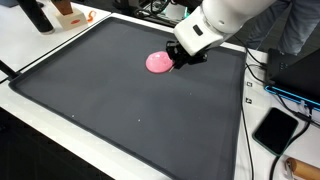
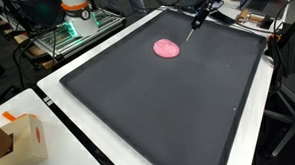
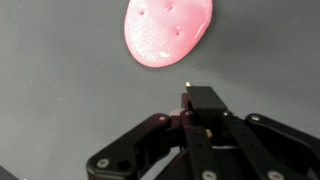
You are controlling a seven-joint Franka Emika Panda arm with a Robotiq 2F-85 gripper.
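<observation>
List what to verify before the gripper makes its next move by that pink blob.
1. Is the pink blob in sight? Ok, it lies flat on the dark mat.
2. Is the gripper clear of the blob? Ok, the wrist view shows a gap.
3. Are the jaws open for a grasp? Not ok, they stand closed.
4. Is anything pinched between the fingers? Yes, a thin stick.
5. What is the gripper's height above the mat? Cannot tell.
6. Is the flat black device out of the way? Ok, it lies off the mat.

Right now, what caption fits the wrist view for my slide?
Shut robot hand close beside a pink disc on a dark mat.
</observation>
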